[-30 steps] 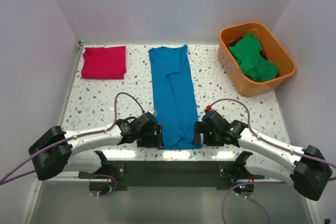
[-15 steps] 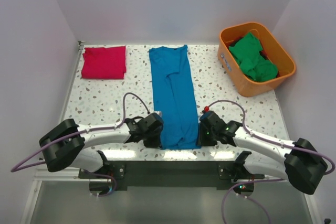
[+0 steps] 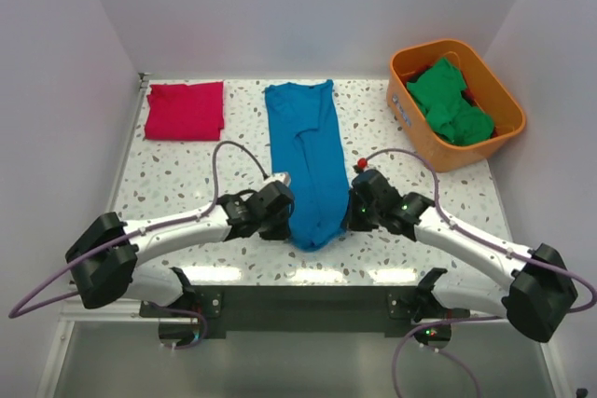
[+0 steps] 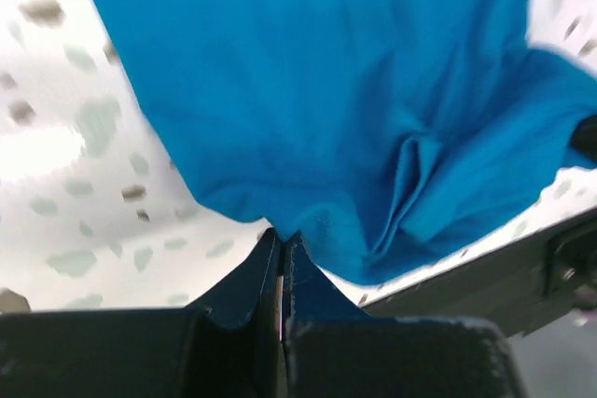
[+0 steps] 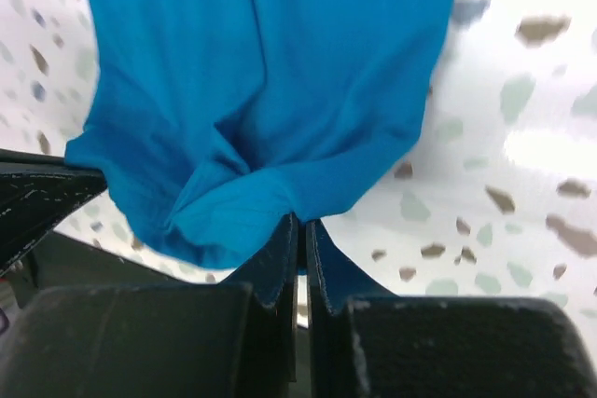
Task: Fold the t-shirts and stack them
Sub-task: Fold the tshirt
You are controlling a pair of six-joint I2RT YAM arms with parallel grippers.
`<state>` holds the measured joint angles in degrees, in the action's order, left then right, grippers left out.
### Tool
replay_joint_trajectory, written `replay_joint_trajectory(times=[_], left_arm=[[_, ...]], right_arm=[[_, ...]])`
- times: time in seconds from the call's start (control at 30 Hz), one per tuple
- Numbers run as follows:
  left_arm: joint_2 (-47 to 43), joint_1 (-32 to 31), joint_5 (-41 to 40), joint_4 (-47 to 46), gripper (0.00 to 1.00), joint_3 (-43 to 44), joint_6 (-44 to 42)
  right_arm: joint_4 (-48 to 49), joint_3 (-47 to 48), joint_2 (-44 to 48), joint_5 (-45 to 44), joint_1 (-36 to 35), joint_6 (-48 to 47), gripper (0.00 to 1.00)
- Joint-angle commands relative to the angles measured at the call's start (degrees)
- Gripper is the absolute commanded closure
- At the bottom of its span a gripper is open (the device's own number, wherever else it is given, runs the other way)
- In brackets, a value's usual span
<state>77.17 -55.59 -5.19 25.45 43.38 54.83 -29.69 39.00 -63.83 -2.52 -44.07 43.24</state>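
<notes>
One worktop (image 3: 187, 174) carries two spread or folded tees: one blue t-shirt (image 3: 308, 156) and one red t-shirt (image 3: 185, 111). There is one orange bin (image 3: 438, 157), and the green t-shirts (image 3: 452, 104) in it are bunched together, so their number cannot be told. Two hands are in view: one left hand (image 3: 280, 207) and one right hand (image 3: 359, 204).

long t-shirt (image 3: 304, 142) at table (image 3: 187, 174) centre, folded t-shirt (image 3: 185, 110) back left, bin (image 3: 446, 157) holding t-shirts (image 3: 451, 105) back right
</notes>
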Motion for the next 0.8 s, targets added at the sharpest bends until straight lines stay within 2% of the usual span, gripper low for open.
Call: replay_joint_trajectory(times=[0.0,0.2,0.37,0.5,0.6,0.77], left_arm=[[0.7,4.2,-4.0,0.4,1.00,4.9,-4.7],[3.4,10.9,-5.2,-4.2,1.00,9.4,-8.6],[10.5,16.0,-4.7,-6.2,1.00,16.6,-12.1],[15.0,19.4,-6.2,-4.6,1.00,23.0,-13.3],[18.6,21.6,-4.8,-6.8,1.00,25.8,-14.9],[24.3,24.0,-4.2,-5.1,1.00,31.1,-15.8]], right_arm=[[2.5,6.3,-3.0,-2.0,2.9,-4.3,1.00],[8.9,15.4,-12.6,-1.8,7.6,-6.5,1.00],[11.6,23.6,-21.0,-1.0,10.9,-8.4,1.00],[10.3,31.8,-27.8,-0.1,13.6,-10.8,1.00],[10.4,35.7,-32.0,1.0,15.5,-11.7,1.00],[9.7,41.8,-37.8,1.2,17.5,-12.7,1.00]])
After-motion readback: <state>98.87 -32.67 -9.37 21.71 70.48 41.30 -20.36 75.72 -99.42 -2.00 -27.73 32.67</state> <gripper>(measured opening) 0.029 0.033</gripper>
